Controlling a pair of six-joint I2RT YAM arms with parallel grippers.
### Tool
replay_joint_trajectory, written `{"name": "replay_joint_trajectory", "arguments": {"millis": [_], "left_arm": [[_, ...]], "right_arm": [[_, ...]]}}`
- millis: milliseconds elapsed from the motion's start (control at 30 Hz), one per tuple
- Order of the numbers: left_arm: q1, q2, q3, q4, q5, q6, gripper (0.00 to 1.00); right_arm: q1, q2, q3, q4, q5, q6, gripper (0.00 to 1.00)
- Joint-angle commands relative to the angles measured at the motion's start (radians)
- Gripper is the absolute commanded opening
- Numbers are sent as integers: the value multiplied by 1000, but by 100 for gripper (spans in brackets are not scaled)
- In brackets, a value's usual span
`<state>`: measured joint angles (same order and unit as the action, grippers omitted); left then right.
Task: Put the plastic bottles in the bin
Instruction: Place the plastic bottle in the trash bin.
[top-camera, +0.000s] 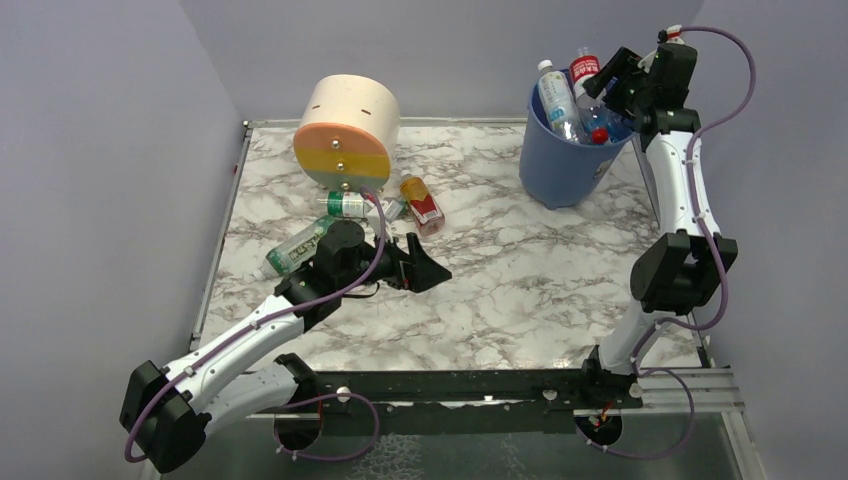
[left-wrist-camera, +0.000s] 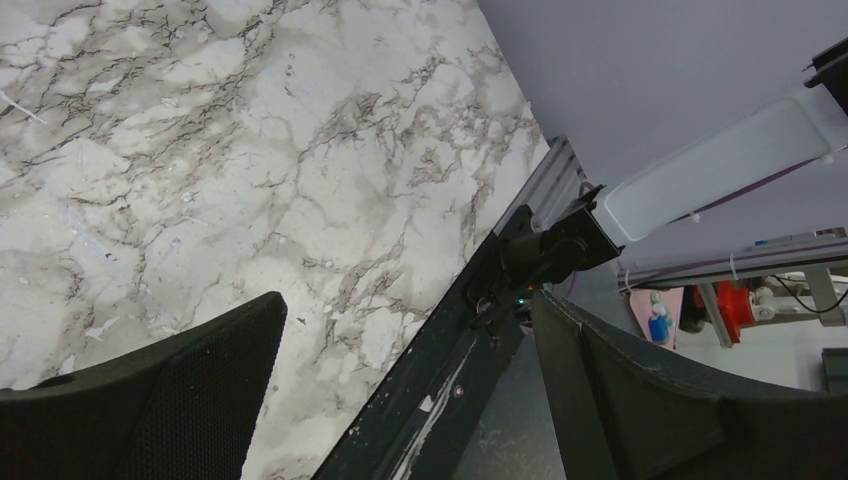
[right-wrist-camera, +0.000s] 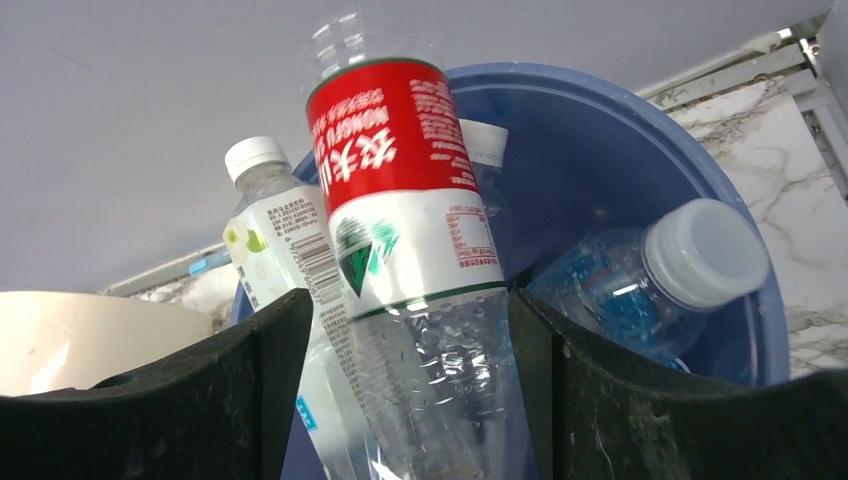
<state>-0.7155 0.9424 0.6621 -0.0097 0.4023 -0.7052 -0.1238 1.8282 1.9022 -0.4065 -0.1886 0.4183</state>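
The left arm lies low across the left part of the marble tabletop (top-camera: 520, 270). Its left hand (top-camera: 432, 258) hovers over bare marble with the fingers spread wide and nothing between them.

Just behind that arm, three of the plastic bottles lie on their sides outside the bin. A green-labelled bottle (top-camera: 298, 246) lies near the left edge. A second green-labelled bottle (top-camera: 348, 204) lies at the foot of the cream, orange and yellow cylinder (top-camera: 348, 130). An orange-tinted bottle with a red label (top-camera: 424, 203) lies just right of that one.

Further right, at the back of the tabletop, stands the blue bin (top-camera: 560, 170) with several bottles leaning in it. A white-capped bottle with a pale label (right-wrist-camera: 285, 240) leans at the left. A red-labelled bottle (right-wrist-camera: 400, 180) sticks up out of the rim. A blue-tinted bottle with a white cap (right-wrist-camera: 640, 290) leans against the right wall.

The right arm reaches up and over the bin. Its right hand (right-wrist-camera: 408, 310) hangs above the rim with the fingers partly apart on either side of the red-labelled bottle. The right finger is against the bottle. I cannot tell whether the left one touches it, so I cannot tell whether the hand grips it.
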Motion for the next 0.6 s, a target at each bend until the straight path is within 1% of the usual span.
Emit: {"name": "replay_joint_trajectory", "arguments": {"millis": [0,133,233,333,500,567], "left_arm": [[-2,-12,30,-16,-12,15,99],[-2,-13,41,-52,-66,12,99],[-2,3,61,-88,-141,8,99],[-2,30,87,-107,-204,7,99],[-1,75,124,-122,-306,1,99],[-2,104,134,-108,-338,0,99]], "right_arm": [[-11,-80,-41,-3,46,-13,75],[-11,-125,-81,3,60,-8,77],[-11,-150,-87,-4,62,-4,87],[-10,-178,-95,-11,53,-1,92],[-6,-242,-137,0,-2,0,92],[17,-272,-158,1,-8,-4,92]]}}
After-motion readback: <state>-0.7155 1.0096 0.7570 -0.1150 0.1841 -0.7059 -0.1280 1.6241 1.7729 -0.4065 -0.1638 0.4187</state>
